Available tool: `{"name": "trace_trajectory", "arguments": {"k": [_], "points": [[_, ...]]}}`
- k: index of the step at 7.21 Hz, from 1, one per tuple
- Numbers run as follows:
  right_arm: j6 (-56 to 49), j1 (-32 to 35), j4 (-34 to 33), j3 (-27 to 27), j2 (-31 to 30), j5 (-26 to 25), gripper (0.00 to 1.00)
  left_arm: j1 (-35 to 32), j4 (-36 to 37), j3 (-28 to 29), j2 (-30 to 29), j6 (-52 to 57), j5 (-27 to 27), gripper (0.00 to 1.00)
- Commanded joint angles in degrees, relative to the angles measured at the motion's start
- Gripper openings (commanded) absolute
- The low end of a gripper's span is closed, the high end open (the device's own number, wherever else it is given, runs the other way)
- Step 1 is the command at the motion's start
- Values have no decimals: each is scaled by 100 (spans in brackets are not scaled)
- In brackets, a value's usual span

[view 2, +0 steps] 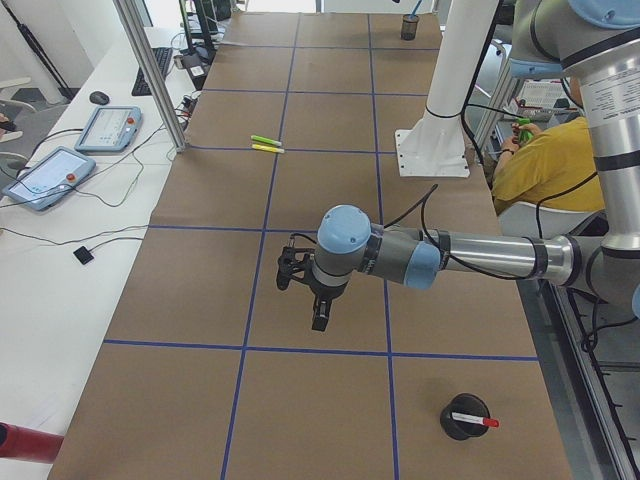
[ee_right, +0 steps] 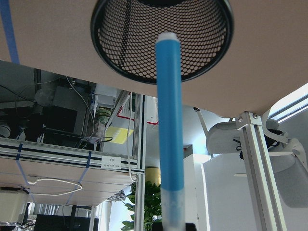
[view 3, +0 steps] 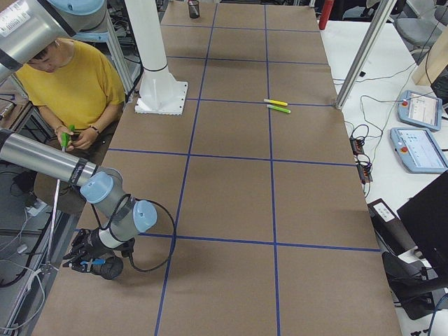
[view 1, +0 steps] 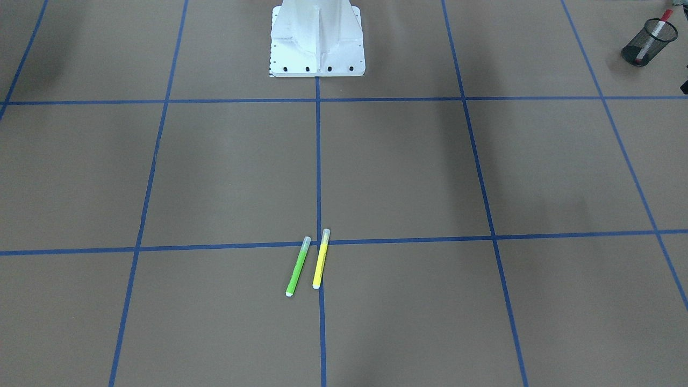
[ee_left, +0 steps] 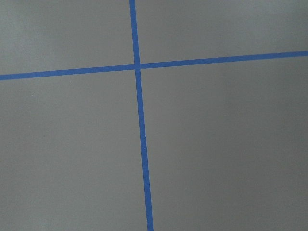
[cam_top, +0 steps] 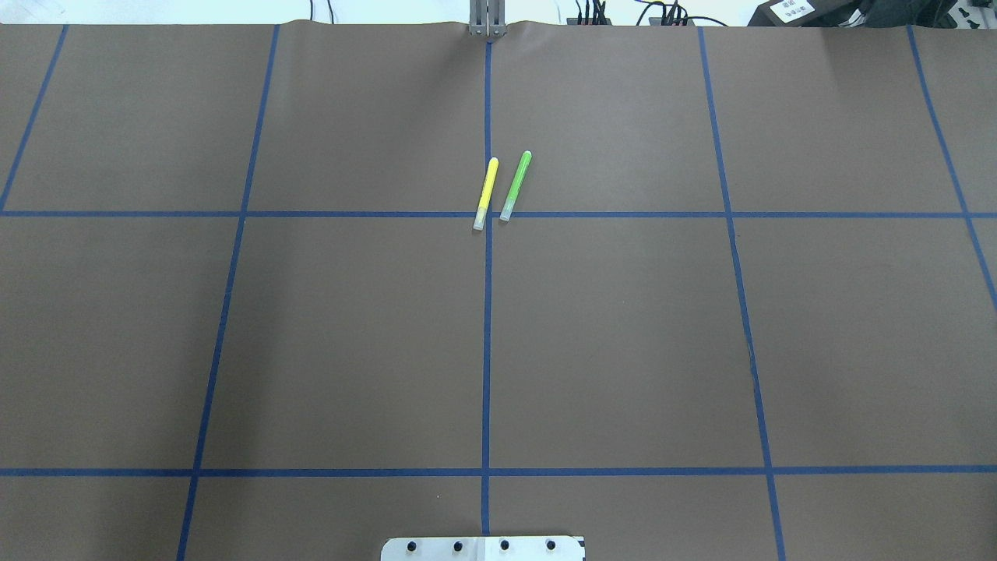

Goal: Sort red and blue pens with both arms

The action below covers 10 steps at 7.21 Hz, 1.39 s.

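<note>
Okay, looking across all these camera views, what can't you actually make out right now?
Left gripper: seen only in the exterior left view, small and side-on; it is open.
Right gripper: its fingers barely show at the right wrist view's bottom edge, which also cuts off the cap end of the blue pen.
Red pen and its mesh cup: outside the overhead view's edges.

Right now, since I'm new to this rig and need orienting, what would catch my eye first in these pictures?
A blue pen fills the right wrist view, white end aimed at the mouth of a black mesh cup. Mid-table, a green highlighter and a yellow highlighter lie side by side at a tape crossing. A red pen sits in a second mesh cup at the robot's far left.
</note>
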Motion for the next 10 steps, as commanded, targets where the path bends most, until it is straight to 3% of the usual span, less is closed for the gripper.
{"name": "trace_trajectory", "arguments": {"k": [1, 3, 4, 5, 6, 7, 8, 10], "points": [[-84, 0, -50, 2, 213, 29, 100, 0, 0, -7, -2, 0, 1, 100], [-84, 18, -251, 63, 669, 21, 100, -9, 0, -6, 24, -9, -8, 100], [-110, 209, -784, 264, 1115, -84, 100, -17, 0, -15, 42, -9, -8, 100], [-258, 933, -1442, 527, 1694, -633, 100, -18, 9, 11, 51, -9, -8, 100], [-303, 1088, -2144, 573, 2535, -882, 100, -18, 0, 63, 42, -9, 1, 100], [-295, 1142, -2586, 538, 3362, -858, 100, -18, 9, 81, 51, -9, -8, 100], [-217, 1143, -2608, 399, 3988, -754, 100, -9, 26, 81, 51, -18, 1, 100], [-42, 1143, -2564, -373, 5358, -141, 100, 9, 9, 195, 33, -61, 10, 100]]}}
